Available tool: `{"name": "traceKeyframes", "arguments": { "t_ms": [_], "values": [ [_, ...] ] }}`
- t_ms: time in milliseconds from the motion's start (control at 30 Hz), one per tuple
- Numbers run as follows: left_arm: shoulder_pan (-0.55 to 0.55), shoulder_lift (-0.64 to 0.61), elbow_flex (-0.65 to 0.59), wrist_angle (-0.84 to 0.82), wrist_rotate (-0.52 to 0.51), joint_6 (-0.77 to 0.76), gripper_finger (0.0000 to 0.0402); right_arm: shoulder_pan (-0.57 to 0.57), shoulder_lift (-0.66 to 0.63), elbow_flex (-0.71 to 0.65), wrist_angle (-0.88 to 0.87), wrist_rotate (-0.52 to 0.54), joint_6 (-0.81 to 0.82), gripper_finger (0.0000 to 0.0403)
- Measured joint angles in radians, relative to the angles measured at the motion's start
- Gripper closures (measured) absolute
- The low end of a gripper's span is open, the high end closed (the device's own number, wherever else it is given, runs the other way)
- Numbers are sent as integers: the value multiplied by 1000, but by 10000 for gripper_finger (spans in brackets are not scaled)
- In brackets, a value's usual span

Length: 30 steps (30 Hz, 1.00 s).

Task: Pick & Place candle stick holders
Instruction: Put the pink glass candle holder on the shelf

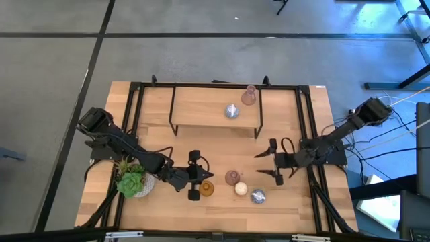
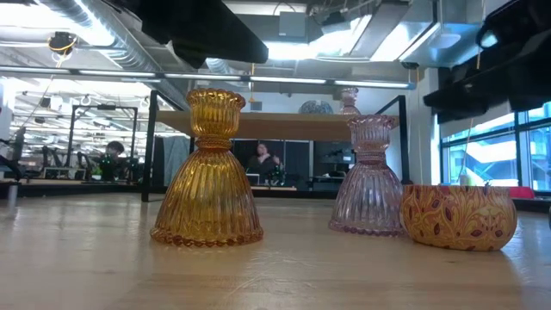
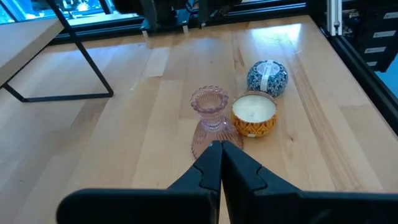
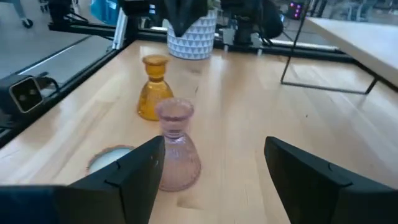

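Note:
On the table's near part stand an amber-gold holder (image 1: 206, 189), a pinkish holder (image 1: 232, 177), a cream-topped patterned holder (image 1: 240, 189) and a silvery round one (image 1: 258, 196). A second pinkish holder (image 1: 249, 95) and a second silvery one (image 1: 232, 111) stand on the raised shelf (image 1: 201, 114). My left gripper (image 1: 207, 176) is shut and empty. It sits beside the amber holder, its tips (image 3: 221, 149) pointing at the pinkish holder (image 3: 210, 121). My right gripper (image 1: 265, 165) is open and empty, facing the pinkish holder (image 4: 176, 146) from the table's right.
A green succulent in a white pot (image 1: 134, 180) stands at the near left, beside my left arm. The shelf's black metal legs (image 1: 173, 121) stand on the table's far half. A black frame rail (image 1: 309, 134) runs along the table's right side.

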Motion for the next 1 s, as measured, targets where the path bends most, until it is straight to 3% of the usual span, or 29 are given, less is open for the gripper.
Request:
{"name": "traceKeyframes", "arguments": {
  "t_ms": [367,733,1000],
  "values": [
    [-1,22,0,6,8,0,400,-122,274,35,224,-220,26,123],
    [18,55,-1,27,41,0,400,-144,533,183,222,-230,27,123],
    [15,51,0,57,35,9,400,-145,561,233,224,-252,34,123]
  ]
}}
